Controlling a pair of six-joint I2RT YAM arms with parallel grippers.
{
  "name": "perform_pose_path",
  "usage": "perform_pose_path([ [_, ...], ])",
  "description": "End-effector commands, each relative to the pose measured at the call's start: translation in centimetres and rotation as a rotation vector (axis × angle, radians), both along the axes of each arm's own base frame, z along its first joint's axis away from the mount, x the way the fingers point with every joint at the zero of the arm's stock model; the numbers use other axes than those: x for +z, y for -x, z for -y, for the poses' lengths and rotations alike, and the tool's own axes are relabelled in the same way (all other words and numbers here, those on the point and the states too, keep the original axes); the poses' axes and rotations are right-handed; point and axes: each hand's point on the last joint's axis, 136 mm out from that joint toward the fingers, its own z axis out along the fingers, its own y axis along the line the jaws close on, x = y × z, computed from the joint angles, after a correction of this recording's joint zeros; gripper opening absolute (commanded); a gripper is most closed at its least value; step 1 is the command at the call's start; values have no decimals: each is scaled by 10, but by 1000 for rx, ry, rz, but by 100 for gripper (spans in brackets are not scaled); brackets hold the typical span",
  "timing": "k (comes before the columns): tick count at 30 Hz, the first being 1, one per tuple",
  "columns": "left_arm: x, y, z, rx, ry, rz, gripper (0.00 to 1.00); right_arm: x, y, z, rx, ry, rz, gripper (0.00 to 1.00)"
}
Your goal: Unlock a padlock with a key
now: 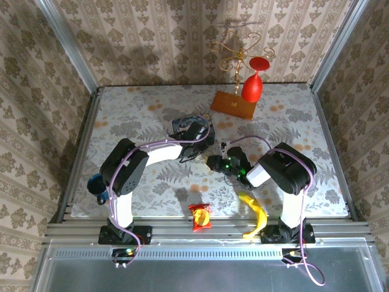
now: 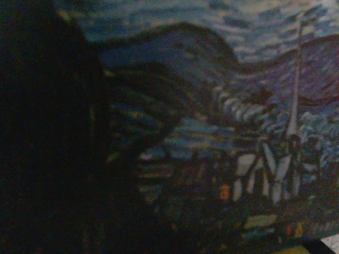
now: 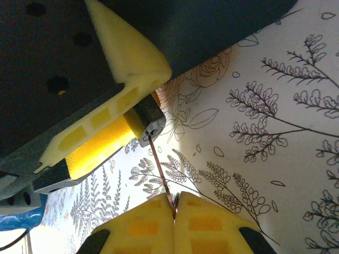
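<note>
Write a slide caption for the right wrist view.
Right fingers pinch a thin key meeting the padlock clamped between the left fingers, over a floral tablecloth.

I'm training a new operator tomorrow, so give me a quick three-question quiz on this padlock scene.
1. True or false: the right gripper is shut on the thin reddish key.
2. What does the key's far end meet? A. a wooden spoon B. the small dark metal padlock C. a glass bottle
3. Fill in: the blue swirl-painted tin box is seen up close by the ____ wrist camera.

Key: 1 true; 2 B; 3 left.
</note>
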Motion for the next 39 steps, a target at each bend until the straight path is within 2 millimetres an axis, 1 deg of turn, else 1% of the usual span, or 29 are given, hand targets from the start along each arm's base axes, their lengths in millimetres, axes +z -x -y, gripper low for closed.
perform_pose_path([
  [1,17,-2,2,17,43,27,0,-11,-5,3,-50,9,-30,0],
  [6,17,-2,4,8,42,25,0,-10,-7,1,-52,-6,-23,0],
  [17,12,4,6,-7,41,7,0,-2,-13,-13,5,-33,10,0],
  [27,10,6,9,-16,52,-3,0,6,-14,-16,24,-50,35,0],
  [29,10,7,9,-18,54,-3,0,8,-14,-16,26,-68,31,0],
  [32,10,9,10,-22,56,-7,0,16,-17,-18,36,-121,41,0],
  [39,9,12,13,-27,75,-22,0,25,-23,-19,31,-209,31,0],
])
